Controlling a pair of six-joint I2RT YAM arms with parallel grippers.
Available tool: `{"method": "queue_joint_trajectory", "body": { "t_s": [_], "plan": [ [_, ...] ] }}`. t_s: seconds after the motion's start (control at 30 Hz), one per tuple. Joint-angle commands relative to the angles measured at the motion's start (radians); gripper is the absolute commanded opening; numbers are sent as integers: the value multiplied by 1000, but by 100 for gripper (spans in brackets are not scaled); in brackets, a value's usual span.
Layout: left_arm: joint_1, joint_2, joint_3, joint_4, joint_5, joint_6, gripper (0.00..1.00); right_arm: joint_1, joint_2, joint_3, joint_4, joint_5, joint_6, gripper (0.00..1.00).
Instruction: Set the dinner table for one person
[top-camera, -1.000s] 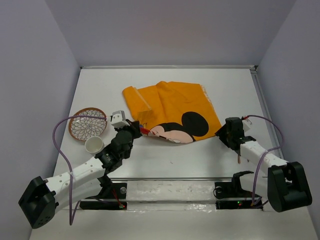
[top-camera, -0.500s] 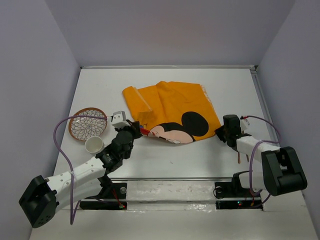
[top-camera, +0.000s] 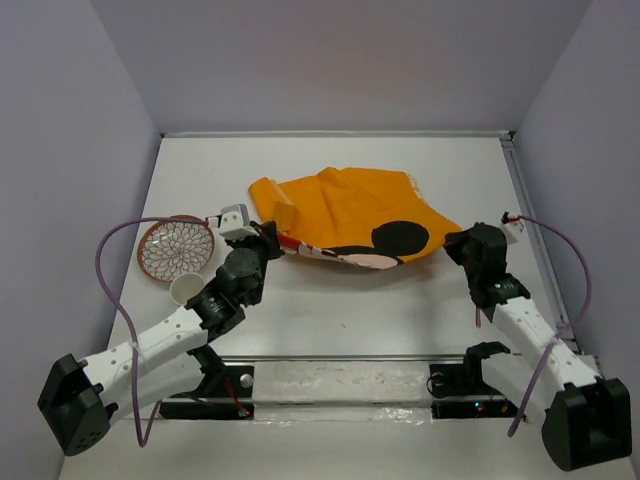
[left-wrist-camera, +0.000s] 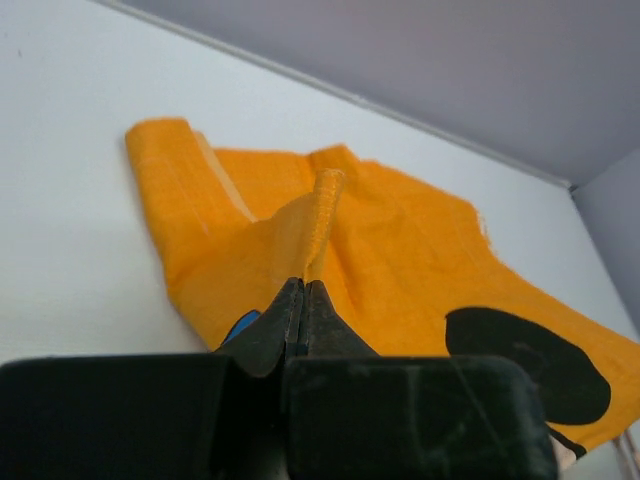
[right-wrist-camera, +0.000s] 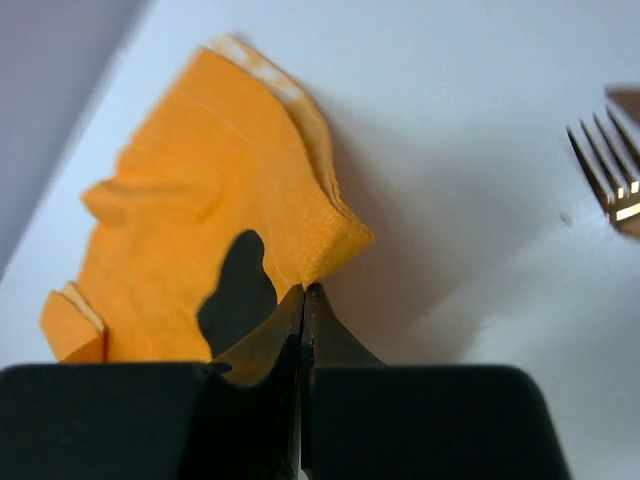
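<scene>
Top external: cup (top-camera: 186, 290) beside plate (top-camera: 176, 247) on dinner table (top-camera: 400, 320).

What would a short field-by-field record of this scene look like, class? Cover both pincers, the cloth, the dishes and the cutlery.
left pincer: shut on a fold of the placemat
right pincer: shut on the placemat's corner
plate: patterned, on the dinner table left of the placemat
cup: white, beside the plate, nearer the arms
fork: flat on the table by the right arm
</scene>
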Motion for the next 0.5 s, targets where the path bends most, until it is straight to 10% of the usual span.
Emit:
{"method": "queue_joint_trajectory", "body": {
  "t_s": [0.0, 0.47],
  "plan": [
    [-1, -70, 166, 52, -100, 81, 0, 4, -175, 236, -92, 74, -232, 0],
    [-1, -49, 634, 97, -135, 312, 0, 4, -149, 949, -340, -87, -425, 0]
  ]
}}
